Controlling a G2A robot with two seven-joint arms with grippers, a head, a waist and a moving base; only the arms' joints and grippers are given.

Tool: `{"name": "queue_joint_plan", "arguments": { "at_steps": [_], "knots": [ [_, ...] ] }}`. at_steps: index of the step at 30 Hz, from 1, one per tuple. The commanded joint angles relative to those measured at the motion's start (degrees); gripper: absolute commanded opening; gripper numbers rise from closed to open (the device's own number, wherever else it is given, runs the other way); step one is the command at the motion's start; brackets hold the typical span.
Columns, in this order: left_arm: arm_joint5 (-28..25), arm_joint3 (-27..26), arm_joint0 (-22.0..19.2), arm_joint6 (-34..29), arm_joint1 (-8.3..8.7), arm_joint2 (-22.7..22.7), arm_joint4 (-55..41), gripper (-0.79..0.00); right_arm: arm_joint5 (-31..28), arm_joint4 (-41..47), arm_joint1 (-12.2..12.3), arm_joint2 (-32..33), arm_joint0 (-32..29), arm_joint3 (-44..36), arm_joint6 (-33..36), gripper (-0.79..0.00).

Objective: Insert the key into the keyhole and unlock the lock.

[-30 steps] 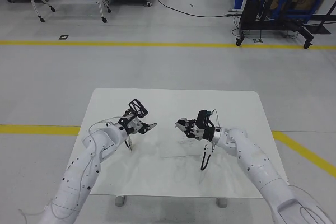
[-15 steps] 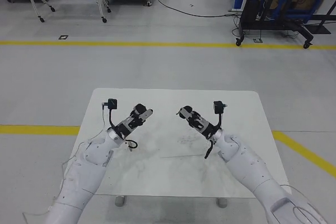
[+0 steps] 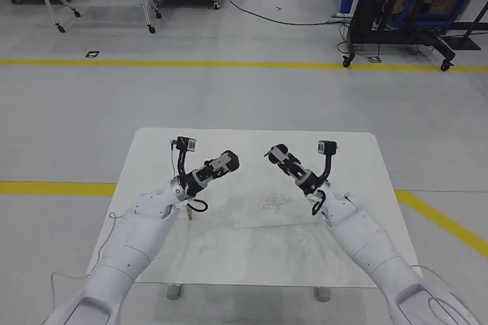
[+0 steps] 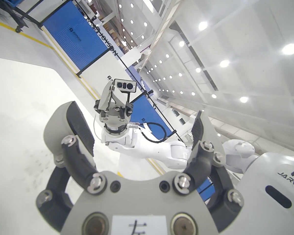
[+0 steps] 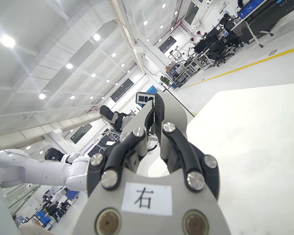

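Going left to right: the left fingers (image 4: 78, 123) are spread wide with nothing between the pads, and through the gap you get the other arm and the ceiling lights. A second ago this arm was tipped down low over the middle of the surface (image 3: 252, 244), tips aimed inward. Since then the wrist has rolled up, and the tips now aim up and inward toward the other gripper, well above the surface. On the other side, the right fingers (image 5: 159, 113) are pressed shut pad to pad, and I can make out the thin key pinched in there. Same story for this arm: it was low and pointing in at its partner, and now it's lifted and angled up but still inward. So the two sets of tips are well apart and neither is near the surface. My read is that the key is already in the right fingers, and this looks more like a lift-off or reset pose than an approach. As for the lock, I can't tell where it sits relative to either set of fingers. I also can't say exactly which way the key points or how its long axis runs.
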Motion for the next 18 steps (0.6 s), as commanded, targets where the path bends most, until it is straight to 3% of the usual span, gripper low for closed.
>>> {"name": "queue_joint_plan", "arguments": {
  "at_steps": [1, 6, 14, 15, 18],
  "knots": [
    [0.3, -1.1, 0.3, 0.9, -0.08, 0.0, 1.0, 0.000, 0.0, 0.0, 0.0, 0.0, 0.0, 0.0, 0.0, -0.785],
    [-0.5, -3.9, 1.0, 2.1, 0.35, -0.7, 8.7, 0.000, 5.1, -1.1, -0.5, -0.9, -1.2, -2.1, -0.5, -0.785],
    [4.7, -7.1, 2.5, 10.7, 0.01, 0.7, 23.7, -0.012, 7.5, 1.5, -1.0, -0.8, -1.3, -2.9, 3.2, -0.785],
    [5.0, -7.4, 2.6, 11.2, -0.05, 0.8, 24.0, -0.052, 7.5, 1.8, -0.9, -0.7, -1.4, -2.9, 3.8, -0.785],
    [5.5, -7.8, 2.7, 11.9, -0.21, 1.0, 23.4, -0.268, 7.5, 2.5, -0.9, -0.2, -1.5, -3.0, 5.3, -0.785]
  ]
}}
